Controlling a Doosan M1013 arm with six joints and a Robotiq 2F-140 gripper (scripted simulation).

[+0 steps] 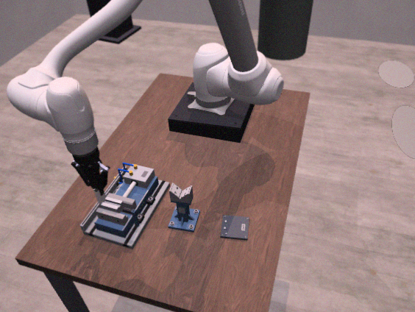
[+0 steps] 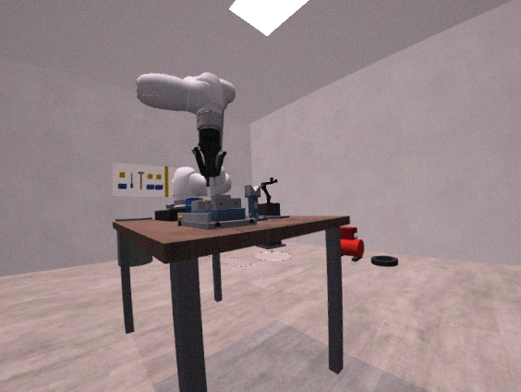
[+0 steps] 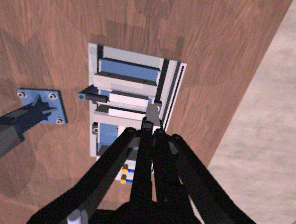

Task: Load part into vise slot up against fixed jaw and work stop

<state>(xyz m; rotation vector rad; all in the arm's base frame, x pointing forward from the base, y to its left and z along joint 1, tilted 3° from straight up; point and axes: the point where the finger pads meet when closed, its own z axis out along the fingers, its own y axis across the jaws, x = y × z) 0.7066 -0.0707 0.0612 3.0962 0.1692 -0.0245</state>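
Wooden table (image 1: 228, 176) carries vise (image 1: 121, 206), V-block (image 1: 182, 206), infeed plate (image 1: 235, 227), arm base (image 1: 188, 123)

White arm with a black pincer on a dark square base

The arm (image 1: 55, 99) has glossy white, rounded joint housings and 1 long grey tube link (image 1: 235, 33) rising from the shoulder. A ribbed pale ring (image 1: 82, 141) closes the wrist above the black pincer (image 1: 98, 189), whose 2 slim fingers are carried by angled black linkage bars and lie pressed together. A small silver fitting shows on the pincer's side. The white foot flange sits on a black square base plate (image 1: 180, 123) with tiny corner screws.
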